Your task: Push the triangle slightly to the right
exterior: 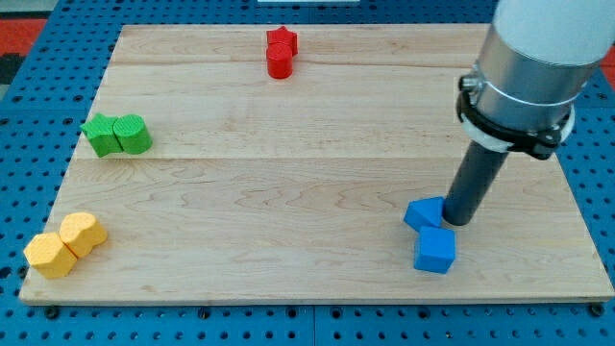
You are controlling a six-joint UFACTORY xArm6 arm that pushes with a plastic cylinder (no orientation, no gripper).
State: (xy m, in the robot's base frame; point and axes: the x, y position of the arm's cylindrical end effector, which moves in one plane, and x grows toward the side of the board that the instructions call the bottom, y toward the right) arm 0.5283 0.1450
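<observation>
Two blue blocks lie near the pale wooden worktop's lower right: a blue triangle and a blue cube. My tip, a plain tool with nothing to clench, touches the triangle's right side.

Desk: pale wood w/ fine grain lines, plain otherwise. Around it, blue mat w/ a dotted grid pattern; red patch at view's top left. Blocks: two bright red up top, two green on view's left, two yellow-orange at bottom left, blue triangle & blue cube, same shade. My rod dark grey, nearly black; silver-grey collar w/ black band above it.
</observation>
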